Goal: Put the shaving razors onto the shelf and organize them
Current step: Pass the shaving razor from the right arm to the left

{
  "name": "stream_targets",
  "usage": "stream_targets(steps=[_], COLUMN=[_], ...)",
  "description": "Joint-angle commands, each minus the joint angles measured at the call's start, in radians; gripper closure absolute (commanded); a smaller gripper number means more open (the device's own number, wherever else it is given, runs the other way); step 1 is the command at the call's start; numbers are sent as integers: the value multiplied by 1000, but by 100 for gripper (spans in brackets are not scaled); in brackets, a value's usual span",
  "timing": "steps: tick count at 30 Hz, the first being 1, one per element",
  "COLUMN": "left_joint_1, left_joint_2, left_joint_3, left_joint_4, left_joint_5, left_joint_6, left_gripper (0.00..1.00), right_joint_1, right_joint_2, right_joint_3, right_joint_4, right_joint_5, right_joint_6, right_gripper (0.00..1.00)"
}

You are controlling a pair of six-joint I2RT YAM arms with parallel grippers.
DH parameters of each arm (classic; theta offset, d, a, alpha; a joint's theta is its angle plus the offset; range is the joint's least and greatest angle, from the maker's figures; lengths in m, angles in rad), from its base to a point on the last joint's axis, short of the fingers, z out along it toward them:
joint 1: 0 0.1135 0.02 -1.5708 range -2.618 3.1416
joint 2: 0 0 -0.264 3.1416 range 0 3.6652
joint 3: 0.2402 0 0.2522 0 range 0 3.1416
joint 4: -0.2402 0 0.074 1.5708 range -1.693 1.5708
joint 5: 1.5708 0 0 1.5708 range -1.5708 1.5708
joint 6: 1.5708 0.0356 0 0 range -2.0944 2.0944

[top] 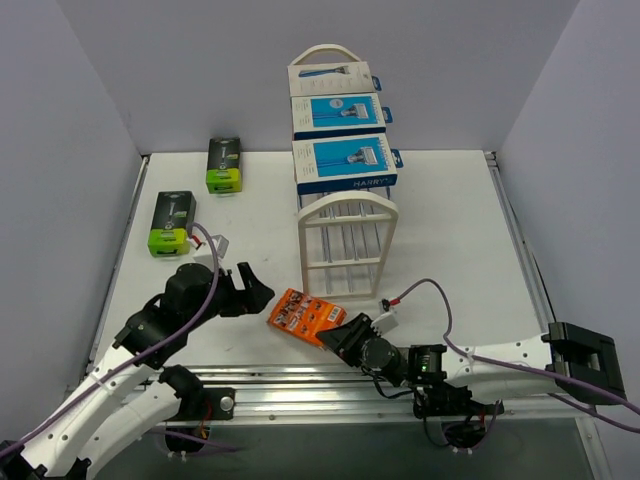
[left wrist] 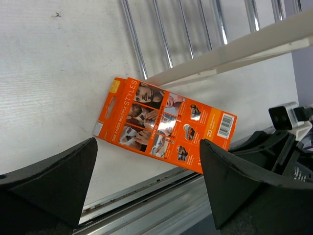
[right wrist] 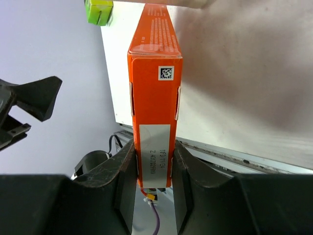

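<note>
Lime-and-black razor boxes (top: 170, 222) lie at the table's left, well apart from the shelf (top: 348, 238). Left gripper (top: 255, 288): jaws spread wide, empty, just beside the orange razor box (top: 306, 315). Right gripper (top: 345, 340) clamps that box's near end across its thin sides (lifted or resting, unclear). Suggest: lift it level, clear the front arch, and seat it squarely on a tier below the blue boxes (top: 345, 165).

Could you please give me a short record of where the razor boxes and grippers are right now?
on shelf: three blue-and-white boxes
on table, far left: two black-and-lime boxes
orange box: by the shelf's near end
right gripper: shut on orange box
left gripper: open, empty, beside orange box
</note>
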Motion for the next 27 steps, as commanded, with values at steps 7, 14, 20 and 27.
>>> stream_targets(steps=[7, 14, 20, 27], left_joint_1=[-103, -269, -577, -821], left_joint_2=[102, 194, 303, 390], left_joint_3=[287, 393, 472, 475], left_joint_4=[-224, -313, -419, -422], left_joint_5=[-119, -288, -595, -733], left_joint_6=[206, 318, 331, 343], left_gripper=[6, 6, 6, 6], right_joint_1=[-173, -284, -339, -401], right_joint_2=[-3, 25, 7, 34], right_joint_3=[157, 321, 380, 449], right_joint_4=[-4, -182, -256, -331], right_joint_5=[-232, -452, -545, -665], right_joint_6=[-152, -305, -362, -434], right_gripper=[100, 100, 100, 100])
